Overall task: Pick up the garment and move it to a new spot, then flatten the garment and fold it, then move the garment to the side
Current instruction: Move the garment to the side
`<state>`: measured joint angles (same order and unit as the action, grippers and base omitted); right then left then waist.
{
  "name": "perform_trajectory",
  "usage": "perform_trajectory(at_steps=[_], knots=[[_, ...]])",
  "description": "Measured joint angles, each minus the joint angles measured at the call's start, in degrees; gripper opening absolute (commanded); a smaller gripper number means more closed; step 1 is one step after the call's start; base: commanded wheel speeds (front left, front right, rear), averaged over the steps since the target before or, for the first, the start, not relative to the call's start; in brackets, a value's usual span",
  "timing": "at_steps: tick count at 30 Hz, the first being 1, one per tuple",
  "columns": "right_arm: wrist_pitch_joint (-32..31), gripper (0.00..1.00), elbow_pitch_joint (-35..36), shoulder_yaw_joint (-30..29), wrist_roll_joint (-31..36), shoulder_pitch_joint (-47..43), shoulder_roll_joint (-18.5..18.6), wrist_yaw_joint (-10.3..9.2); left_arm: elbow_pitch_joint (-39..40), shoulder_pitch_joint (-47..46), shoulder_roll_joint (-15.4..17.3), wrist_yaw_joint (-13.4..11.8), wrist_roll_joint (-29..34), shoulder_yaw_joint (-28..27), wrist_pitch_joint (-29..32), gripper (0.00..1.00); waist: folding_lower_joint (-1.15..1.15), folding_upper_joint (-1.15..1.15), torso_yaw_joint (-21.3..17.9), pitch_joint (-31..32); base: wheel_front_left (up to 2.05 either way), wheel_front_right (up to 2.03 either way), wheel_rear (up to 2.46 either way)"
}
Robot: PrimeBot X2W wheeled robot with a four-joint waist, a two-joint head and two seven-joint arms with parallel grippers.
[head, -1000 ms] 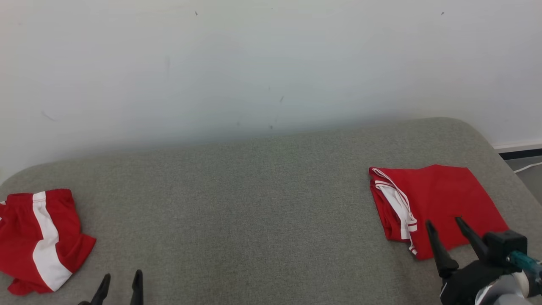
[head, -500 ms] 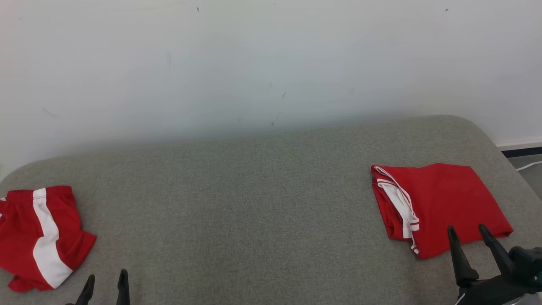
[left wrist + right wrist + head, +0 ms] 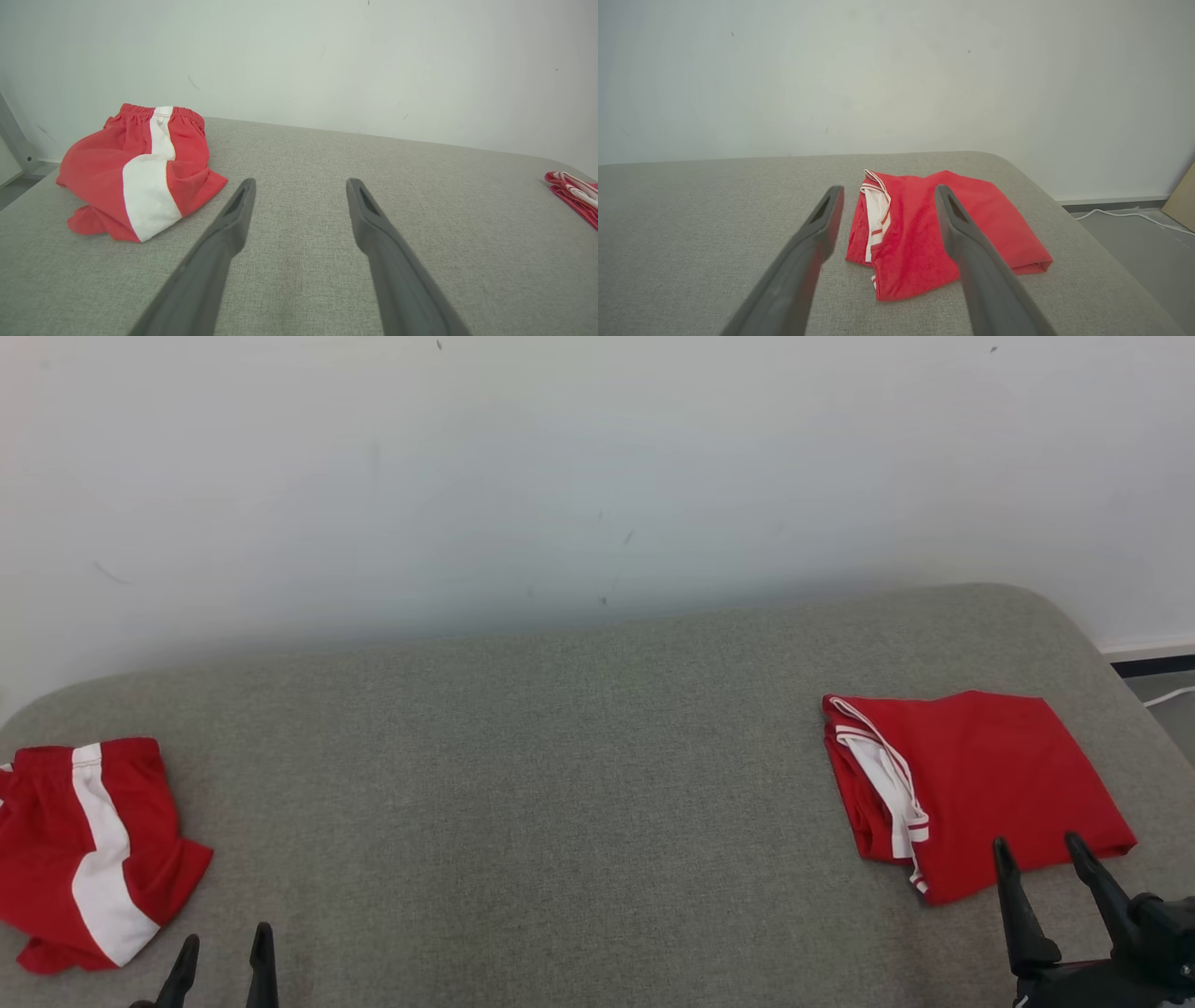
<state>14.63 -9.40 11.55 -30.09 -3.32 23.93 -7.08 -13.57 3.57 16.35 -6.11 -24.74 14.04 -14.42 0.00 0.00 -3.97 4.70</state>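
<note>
Your right gripper (image 3: 1037, 843) gapes wide and empty at the grey cushion's (image 3: 560, 784) near right edge, close to the folded red garment (image 3: 990, 775) on its right end. Your left gripper (image 3: 227, 935), likewise spread and empty, sits beside crumpled red-and-white shorts (image 3: 84, 849) at its left end.

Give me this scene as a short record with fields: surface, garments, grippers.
surface: grey padded surface, white wall behind
right side: folded red garment, white trim, lying flat
left side: crumpled red-and-white shorts
left gripper: open, empty, beside the shorts
right gripper: open, empty, at the folded garment's near edge
</note>
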Motion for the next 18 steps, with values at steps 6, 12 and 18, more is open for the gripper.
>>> perform_trajectory(at_steps=[6, 12, 18], knots=[[0.0, 1.0, 0.8, -1.3, 1.9, -1.2, -0.6, -0.03, 0.3, 0.0, 0.0, 0.0, 0.2, 0.0, 0.0, 1.0, 0.0, 0.0, -0.3, -0.3, 0.0, 0.0, 0.0], [0.0, 1.0, 2.0, -2.4, 3.2, -1.2, -1.3, -0.03, 0.5, 0.0, 0.0, 0.0, 1.2, 0.0, 0.0, 1.0, 0.0, 0.0, -0.5, -0.5, 0.0, 0.0, 0.0], [0.0, 1.0, 2.0, -3.6, 3.8, -1.2, -1.7, -0.03, 0.5, 0.0, 0.0, -0.4, 1.5, 0.0, 0.0, 1.0, 0.0, 0.0, -0.6, -0.6, 0.0, 0.0, 0.0]])
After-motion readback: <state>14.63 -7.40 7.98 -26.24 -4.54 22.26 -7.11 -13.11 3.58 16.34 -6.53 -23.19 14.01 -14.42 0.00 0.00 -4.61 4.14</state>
